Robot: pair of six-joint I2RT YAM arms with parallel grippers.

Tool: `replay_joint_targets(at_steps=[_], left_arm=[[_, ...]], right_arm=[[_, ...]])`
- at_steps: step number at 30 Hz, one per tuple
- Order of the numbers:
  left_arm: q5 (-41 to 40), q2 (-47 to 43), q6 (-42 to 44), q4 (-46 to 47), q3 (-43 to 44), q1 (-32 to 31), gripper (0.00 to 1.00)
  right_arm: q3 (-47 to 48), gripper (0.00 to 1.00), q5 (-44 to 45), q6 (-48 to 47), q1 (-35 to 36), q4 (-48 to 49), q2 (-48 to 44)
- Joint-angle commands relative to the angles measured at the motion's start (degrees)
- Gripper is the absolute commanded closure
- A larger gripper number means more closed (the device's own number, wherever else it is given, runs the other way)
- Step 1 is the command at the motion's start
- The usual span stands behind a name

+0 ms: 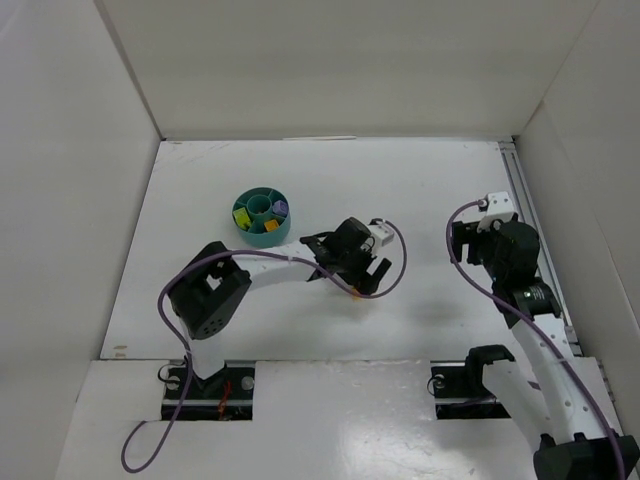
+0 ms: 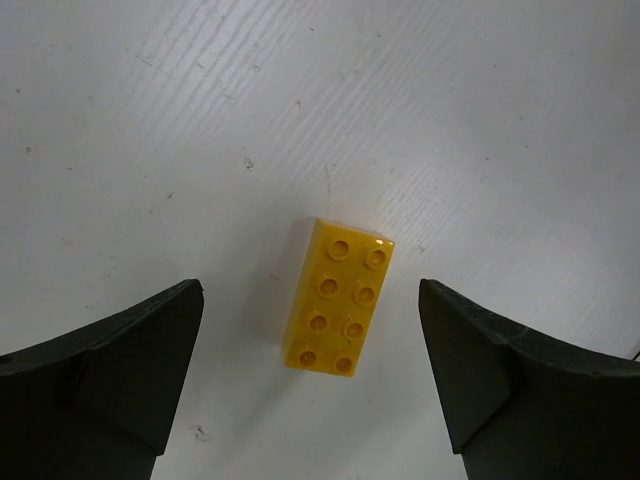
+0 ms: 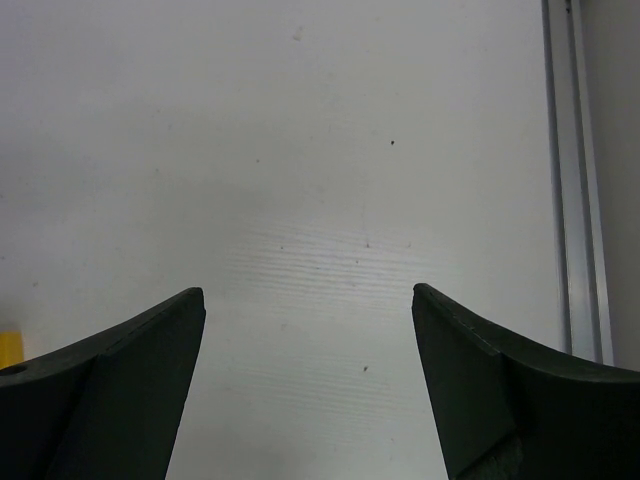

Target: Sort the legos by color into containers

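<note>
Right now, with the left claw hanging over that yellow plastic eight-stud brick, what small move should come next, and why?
Probably lower the left claw straight down around the yellow eight-stud plastic brick. The brick lies flat on the white table between the open fingers, touching neither, so a short descent should put them on either side of it, ready to close.

Yellow lego, teal dish

White table, metal rail at right
</note>
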Motion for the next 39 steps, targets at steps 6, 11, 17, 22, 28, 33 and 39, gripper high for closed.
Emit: replay_joint_targets(at_steps=[6, 11, 17, 22, 28, 33, 39], left_arm=[[-3.99, 0.90, 3.07, -0.72, 2.35, -3.38, 0.22], [-6.46, 2.31, 1.49, -2.58, 2.18, -4.61, 0.34], [-8.66, 2.31, 0.34, -1.53, 1.65, -5.15, 0.59], [-13.74, -0.75, -3.43, 1.54, 1.12, -5.15, 0.81], [-31.23, -8.58, -11.34, 4.71, -2.30, -5.15, 0.90], [-47.36, -16.49, -21.35, 4.10, -4.85, -5.15, 0.80], [-61.99, -20.80, -31.64, 4.10, -9.07, -0.85, 0.74]], right_arm=[[-0.12, 0.11, -3.86, -2.73, -1.21, -1.03, 1.26], [-0.12, 0.11, -3.34, -3.25, -1.74, -1.03, 1.26], [-0.73, 0.11, -2.81, -3.25, -1.74, -1.03, 0.12], [-0.73, 0.11, -2.28, -3.25, -1.74, -1.56, -0.41], [-0.73, 0.11, -1.75, -3.25, -1.74, -1.56, -0.94], [-0.73, 0.11, -1.75, -3.25, -1.74, -1.56, -0.94], [-0.73, 0.11, -2.37, -3.78, -2.26, -1.03, 0.19]])
